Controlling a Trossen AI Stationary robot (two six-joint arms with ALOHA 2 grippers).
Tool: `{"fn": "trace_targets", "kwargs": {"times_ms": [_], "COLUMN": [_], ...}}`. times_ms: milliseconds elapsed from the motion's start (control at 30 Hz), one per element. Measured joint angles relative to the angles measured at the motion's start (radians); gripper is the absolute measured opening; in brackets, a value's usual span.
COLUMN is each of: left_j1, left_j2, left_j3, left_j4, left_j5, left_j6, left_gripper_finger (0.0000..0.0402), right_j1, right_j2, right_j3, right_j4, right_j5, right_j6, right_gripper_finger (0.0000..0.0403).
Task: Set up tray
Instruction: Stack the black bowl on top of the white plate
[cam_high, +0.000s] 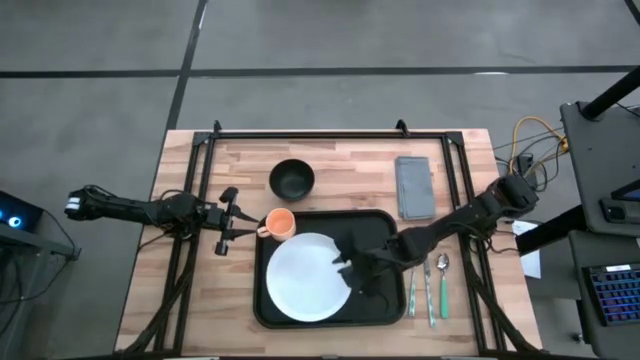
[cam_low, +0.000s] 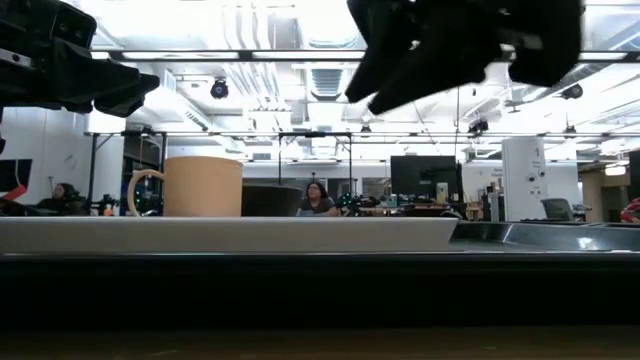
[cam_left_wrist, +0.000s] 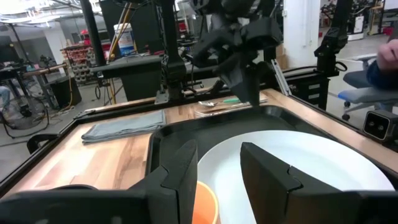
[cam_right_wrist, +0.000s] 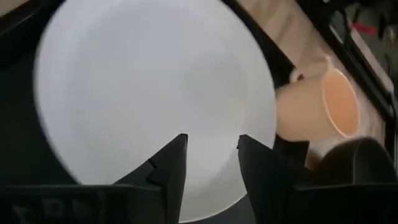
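Surface: pale wood-plank table (cam_high: 330, 190) inside a black metal frame; grey concrete floor with dark seams around it.
Tray (cam_high: 375, 228): black, rounded corners, raised rim; lies in the near middle of the table, directly under the right gripper and just beside the left gripper's tips.
Plate (cam_high: 307, 277): white, round, lying flat in the tray's left part, just ahead of the right gripper's fingertips.
Cup (cam_high: 280, 223): orange, with handle, at the tray's far left corner, just past the left gripper's fingertips; contact cannot be told.
Bowl (cam_high: 292, 178): black, on bare wood beyond the cup, apart from both grippers.
Napkin (cam_high: 414, 186): grey, folded, on the wood beyond the tray's right end, well behind the right gripper.
Cutlery (cam_high: 430, 285): 3 pieces, teal handles on at least 2, side by side on the wood just right of the tray, beside the right arm.
Left gripper (cam_high: 230, 222): reaches in from the table's left edge, aimed at the cup; fingers spread with a clear gap, nothing seen between them.
Right gripper (cam_high: 352, 270): hangs above the tray at the plate's right edge, clear of the surface in the low view; fingers parted, pinching nothing.
Room: open workshop with white ceiling ducts and strip lights, dark monitors, racks and benches; 2 seated people (cam_low: 316, 199) far behind the table, a sleeve (cam_left_wrist: 384, 62) at the left wrist view's edge.
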Motion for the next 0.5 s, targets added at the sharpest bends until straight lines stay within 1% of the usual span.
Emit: {"fn": "trace_targets", "kwargs": {"times_ms": [167, 367, 500], "left_j1": [0.0, 0.0, 0.0], "left_j2": [0.0, 0.0, 0.0], "left_j3": [0.0, 0.0, 0.0], "left_j4": [0.0, 0.0, 0.0], "left_j5": [0.0, 0.0, 0.0], "left_j6": [-0.003, -0.003, -0.004], "left_gripper_finger": [0.0105, 0.0105, 0.0105], "right_j1": [-0.074, -0.19, -0.251], "right_j2": [-0.001, -0.017, -0.078], "right_j3": [0.0, -0.064, -0.118], "right_j4": [0.02, 0.045, 0.102], "right_j5": [-0.011, -0.161, -0.164], "right_j6": [0.098, 0.161, 0.193], "right_gripper_finger": [0.0137, 0.0129, 0.0128]}}
